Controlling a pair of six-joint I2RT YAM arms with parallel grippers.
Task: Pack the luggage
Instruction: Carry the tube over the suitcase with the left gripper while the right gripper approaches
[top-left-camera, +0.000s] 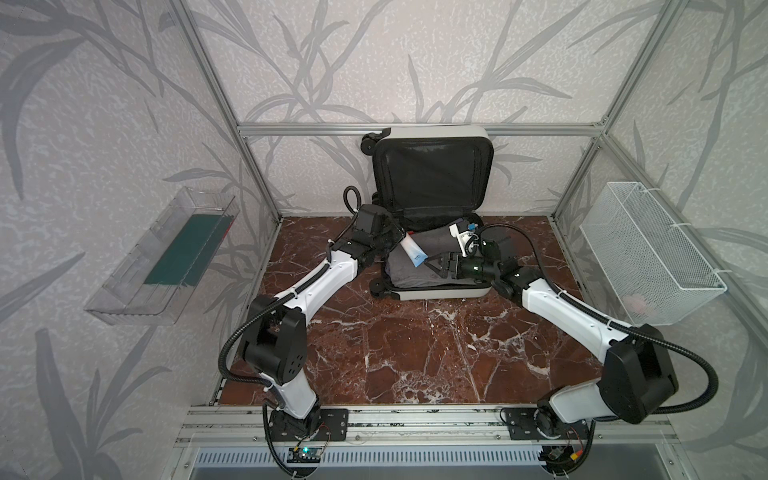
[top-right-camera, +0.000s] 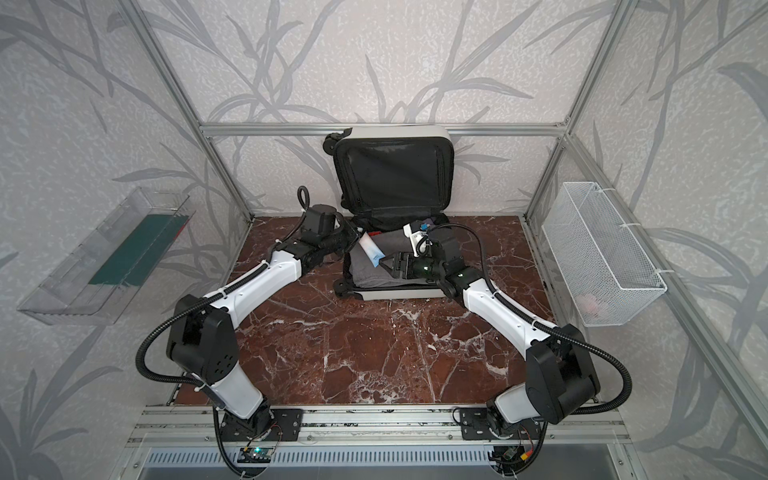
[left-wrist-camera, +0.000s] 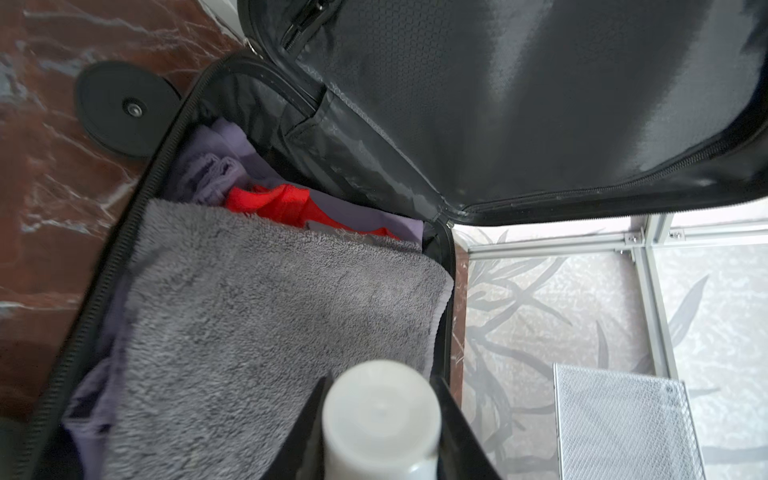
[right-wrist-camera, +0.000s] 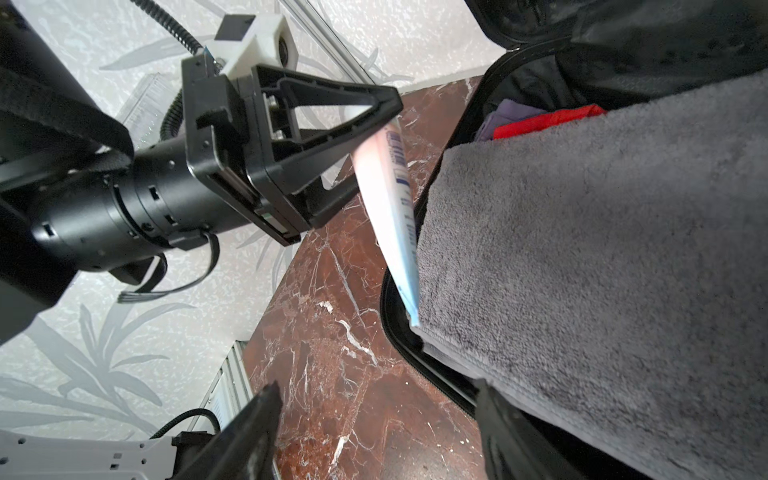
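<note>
Left hand holds tube slanted over luggage, seemingly touching towel.

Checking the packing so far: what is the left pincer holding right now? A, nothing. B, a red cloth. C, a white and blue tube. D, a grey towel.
C: the left pincer grips the white and blue tube by its cap end, above the grey towel in the luggage.

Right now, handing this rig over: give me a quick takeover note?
Grip: left pincer shut on the tube at its cap end, over the luggage; right pincer open, empty, beside the tube's crimped end.
Inside, lid up: grey towel, red item, lilac cloth.
Done: clothes in.
To do: lay the tube in, release, close the lid.
</note>
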